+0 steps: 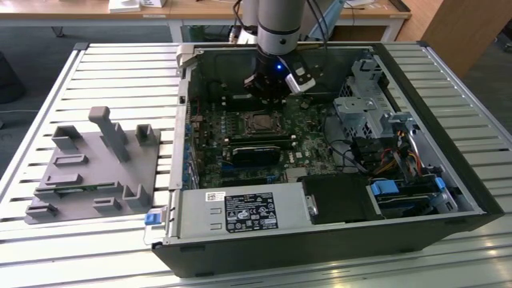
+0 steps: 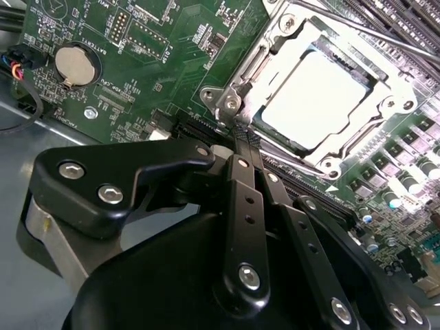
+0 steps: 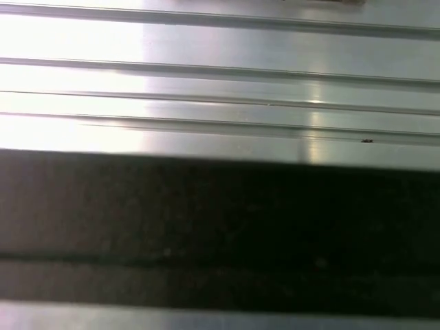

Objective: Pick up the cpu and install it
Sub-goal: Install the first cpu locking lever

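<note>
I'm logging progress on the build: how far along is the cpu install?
The cpu already sits inside the motherboard socket, its silvery top showing. The claw holds nothing and hangs beside the socket. Whether the socket frame is latched cannot be told.

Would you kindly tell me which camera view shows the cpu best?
The second wrist view: the cpu sits large and close in its socket frame, silvery top facing the camera. The exterior view shows it as a small square on the motherboard.

Space above the motherboard socket (image 1: 260,123) is open. The case's rear wall (image 1: 240,60) and drive cage (image 1: 364,114) hem it in
</note>
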`<state>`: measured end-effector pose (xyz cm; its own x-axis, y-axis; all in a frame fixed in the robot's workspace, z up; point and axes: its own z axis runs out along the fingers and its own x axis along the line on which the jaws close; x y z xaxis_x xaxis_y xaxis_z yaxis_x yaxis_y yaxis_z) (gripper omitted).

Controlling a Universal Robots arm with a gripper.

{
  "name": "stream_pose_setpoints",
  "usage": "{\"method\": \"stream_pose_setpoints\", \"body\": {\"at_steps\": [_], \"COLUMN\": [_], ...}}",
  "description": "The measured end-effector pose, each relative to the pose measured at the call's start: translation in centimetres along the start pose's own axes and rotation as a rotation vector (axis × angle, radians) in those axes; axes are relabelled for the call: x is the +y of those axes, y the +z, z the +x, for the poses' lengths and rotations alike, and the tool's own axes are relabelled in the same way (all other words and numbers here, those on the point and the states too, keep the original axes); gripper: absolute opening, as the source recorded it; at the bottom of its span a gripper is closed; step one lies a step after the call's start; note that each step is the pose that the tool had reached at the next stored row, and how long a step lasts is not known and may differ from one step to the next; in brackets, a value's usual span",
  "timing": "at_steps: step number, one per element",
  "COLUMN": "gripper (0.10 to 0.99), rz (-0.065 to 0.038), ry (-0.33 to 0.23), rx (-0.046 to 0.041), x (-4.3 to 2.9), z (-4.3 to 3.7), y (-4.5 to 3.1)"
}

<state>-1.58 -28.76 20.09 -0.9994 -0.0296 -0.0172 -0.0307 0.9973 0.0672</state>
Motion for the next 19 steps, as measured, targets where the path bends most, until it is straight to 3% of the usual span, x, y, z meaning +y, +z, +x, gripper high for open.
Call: {"method": "stream_pose_setpoints", "body": {"at_steps": [19], "gripper": [0.106], "rz": [0.003], "ry": [0.0], "rx": [0.0001], "x": [-0.01], "z": [0.0], "y": [0.1]}}
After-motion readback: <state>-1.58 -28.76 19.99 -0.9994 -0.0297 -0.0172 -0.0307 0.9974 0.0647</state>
